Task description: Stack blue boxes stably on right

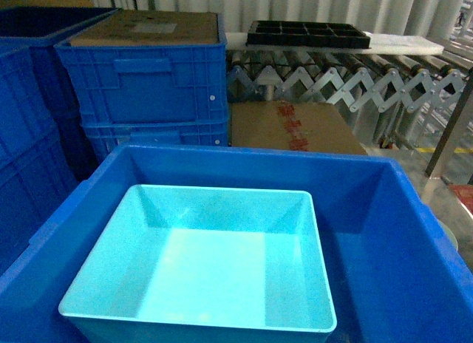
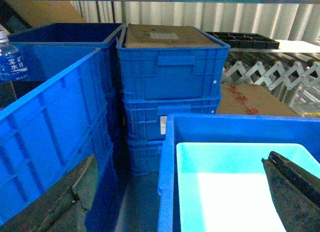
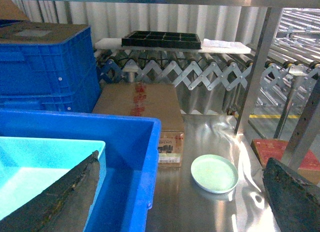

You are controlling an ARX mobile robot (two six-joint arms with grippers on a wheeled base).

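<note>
The light turquoise smooth plastic tub (image 1: 199,265) already sits nested inside the larger dark-blue plastic crate (image 1: 384,232), below and between both claws. The left gripper (image 2: 175,192) and right gripper (image 3: 180,192) both stand wide open, holding nothing. The stack looks done; only confirming it sits stable appears left.

The head camera looks forward and slanting down from close above the turquoise tub (image 1: 199,262), which fills the lower middle of its frame inside the dark-blue crate (image 1: 384,232).

The left wrist camera sits lower and to the left, facing forward, with the tub (image 2: 225,192) at lower right and stacked blue crates (image 2: 170,77) at centre.

The right wrist camera faces forward from the right, with the tub (image 3: 35,162) at lower left.

All three share the cardboard box (image 1: 295,128) and black tray (image 1: 307,34) behind.
</note>
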